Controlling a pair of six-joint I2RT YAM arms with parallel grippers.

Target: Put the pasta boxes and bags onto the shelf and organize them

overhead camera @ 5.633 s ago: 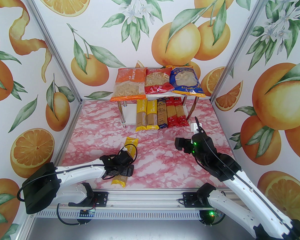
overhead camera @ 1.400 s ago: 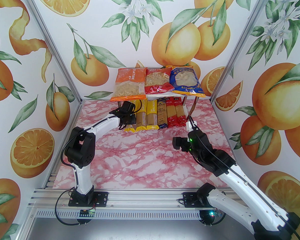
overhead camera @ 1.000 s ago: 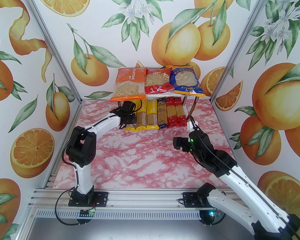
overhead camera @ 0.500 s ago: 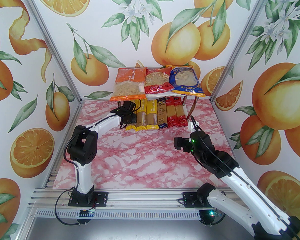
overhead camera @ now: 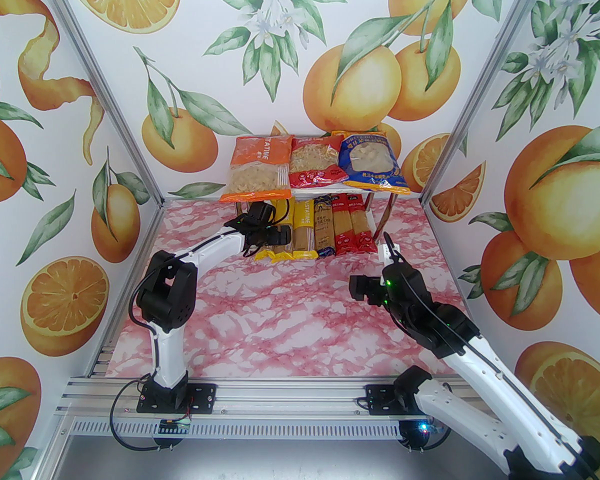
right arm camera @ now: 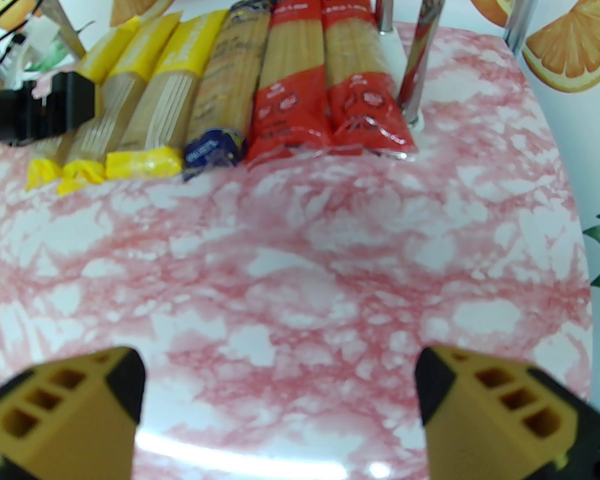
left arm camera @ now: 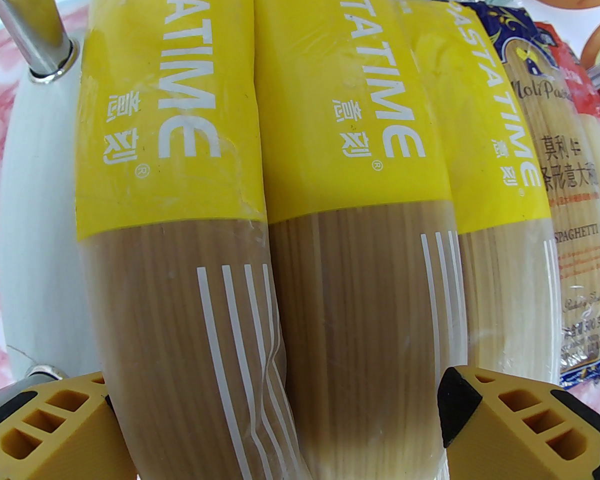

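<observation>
Top: left gripper [overhead camera: 275, 236] at the lower tier of the shelf [overhead camera: 325, 188], over the yellow packs [overhead camera: 304, 230]. Left wrist: fingers [left arm camera: 520, 418] apart, straddling two packs lying in the row; best withdrawn straight back, unsnagged. Right wrist: right gripper [right arm camera: 280, 413] spread, empty, before the shelf.

The white-shelled left arm [overhead camera: 212, 243] and right arm [overhead camera: 500, 383] are wearing black joints and thin black cables. Yellow hollow-celled fingertips [right arm camera: 510, 418] are showing black edges.

The left claw [overhead camera: 280, 235] hides the leftmost yellow pack's [overhead camera: 261, 254] middle.
</observation>
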